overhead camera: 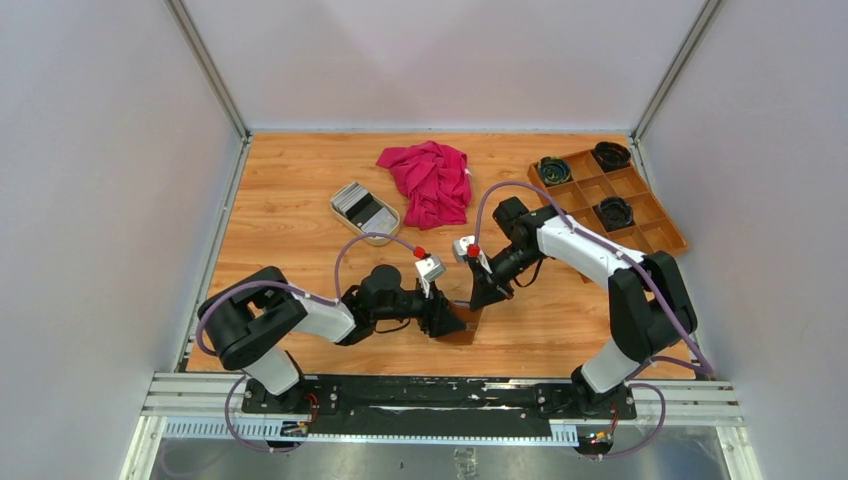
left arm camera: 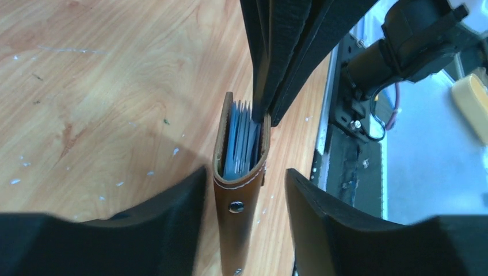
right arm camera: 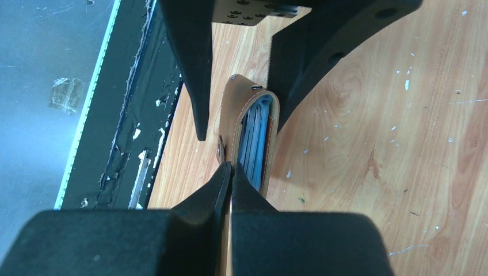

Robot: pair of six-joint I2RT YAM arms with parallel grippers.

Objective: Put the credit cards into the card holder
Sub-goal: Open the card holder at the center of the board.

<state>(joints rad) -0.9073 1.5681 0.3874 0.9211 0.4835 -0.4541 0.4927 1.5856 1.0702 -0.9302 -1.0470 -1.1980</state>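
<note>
Clear plastic sleeves (left arm camera: 241,141) sit inside the card holder (left arm camera: 236,195), seen only from the wrists; left gripper (left arm camera: 244,175) straddles it, fingers apart; right gripper (right arm camera: 231,172) pinches its wall. Overhead, a dish (overhead camera: 335,208) beyond it holds credit cards.

Left arm (overhead camera: 325,318), right arm (overhead camera: 585,250): white link shells, black joints. Purple cables (overhead camera: 340,262) loop along both. Red knob (overhead camera: 420,252) on each silver wrist block (overhead camera: 431,268). Fingers (left arm camera: 167,230) matte black, curved. Black base plate (overhead camera: 440,392) at 6 o'clock.
</note>
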